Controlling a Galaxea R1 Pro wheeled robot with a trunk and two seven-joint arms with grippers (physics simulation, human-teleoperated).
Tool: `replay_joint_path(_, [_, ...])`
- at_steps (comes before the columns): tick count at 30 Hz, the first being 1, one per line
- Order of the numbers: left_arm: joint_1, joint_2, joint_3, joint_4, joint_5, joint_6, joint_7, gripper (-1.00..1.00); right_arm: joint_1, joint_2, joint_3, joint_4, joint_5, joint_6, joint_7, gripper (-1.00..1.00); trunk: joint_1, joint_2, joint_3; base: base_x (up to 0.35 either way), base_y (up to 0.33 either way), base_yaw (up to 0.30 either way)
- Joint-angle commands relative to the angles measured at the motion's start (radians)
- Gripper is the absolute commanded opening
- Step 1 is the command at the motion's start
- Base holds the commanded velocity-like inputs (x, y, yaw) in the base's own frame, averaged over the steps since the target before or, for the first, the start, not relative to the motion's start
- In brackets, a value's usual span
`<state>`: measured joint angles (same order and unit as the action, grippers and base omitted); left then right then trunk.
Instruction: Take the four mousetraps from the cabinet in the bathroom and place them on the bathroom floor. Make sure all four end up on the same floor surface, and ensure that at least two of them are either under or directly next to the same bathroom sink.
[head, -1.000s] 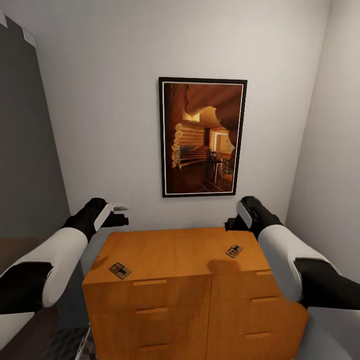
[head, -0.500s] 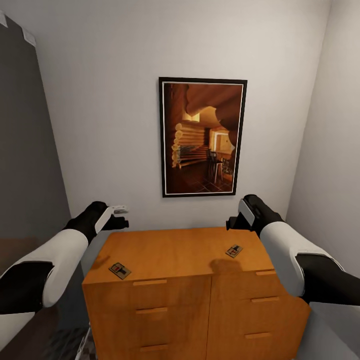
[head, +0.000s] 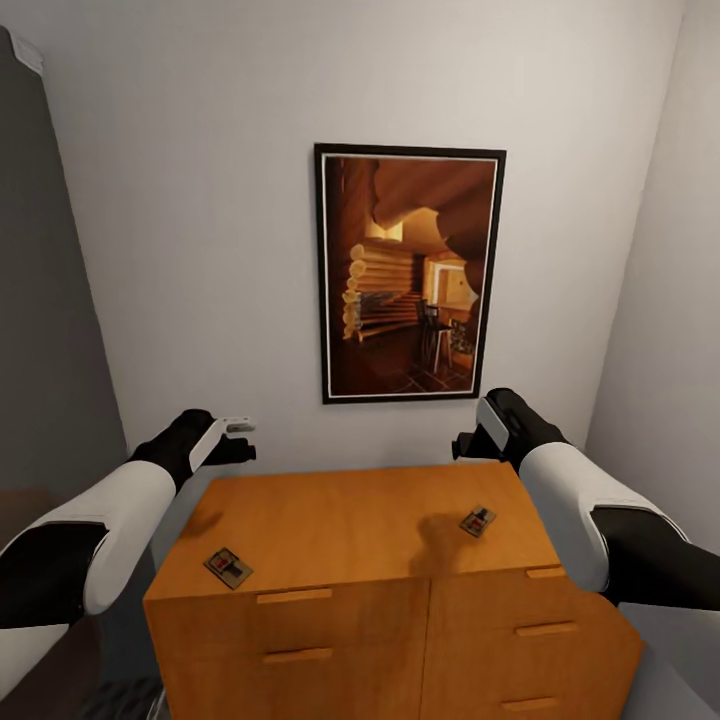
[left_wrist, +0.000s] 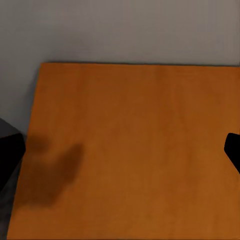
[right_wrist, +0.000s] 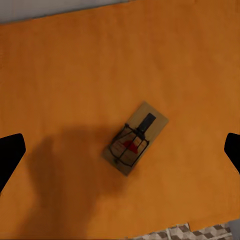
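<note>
White-walled corner, framed picture over the cabinet (head: 350, 525). View has closed in since a second ago: base moved, traps didn't. Two mousetraps on top: left mousetrap (head: 228, 567), right mousetrap (right_wrist: 135, 138) under the wide-open right gripper (right_wrist: 120, 150). Left gripper (left_wrist: 120, 150) wide, empty. Within reach.

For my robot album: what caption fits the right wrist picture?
One mousetrap lies flat on the orange cabinet, right between the open claw's fingertips.

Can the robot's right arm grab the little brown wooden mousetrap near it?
Probably yes. The small brown wooden mousetrap lies flat on the orange-brown wooden cabinet top, right below the right gripper, whose fingers are spread, with nothing between them.
</note>
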<state>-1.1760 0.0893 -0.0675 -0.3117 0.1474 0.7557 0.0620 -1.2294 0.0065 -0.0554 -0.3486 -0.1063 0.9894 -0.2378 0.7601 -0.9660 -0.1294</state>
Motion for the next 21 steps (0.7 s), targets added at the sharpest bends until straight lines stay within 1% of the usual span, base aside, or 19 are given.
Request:
replay_joint_path(1, [-0.001, 0.001, -0.007, -0.001, 0.011, 0.004, 0.006, 1.0, -0.001, 0.001, -0.005, -0.001, -0.01, 0.002, -0.011, 1.0, 0.0, -0.001, -0.002, 0.12, 0.0, 0.0])
replay_joint_path(8, [-0.001, -0.002, -0.007, 0.008, 0.012, 0.006, 0.006, 1.0, -0.001, 0.0, -0.005, -0.001, -0.009, 0.002, -0.011, 1.0, 0.0, -0.001, -0.002, 0.054, 0.0, 0.0])
replay_joint_path(21, [-0.001, -0.005, -0.006, 0.05, 0.012, 0.008, 0.001, 1.0, -0.001, -0.001, -0.002, 0.008, -0.013, -0.001, -0.012, 1.0, 0.0, -0.001, -0.002, 0.008, 0.0, 0.0])
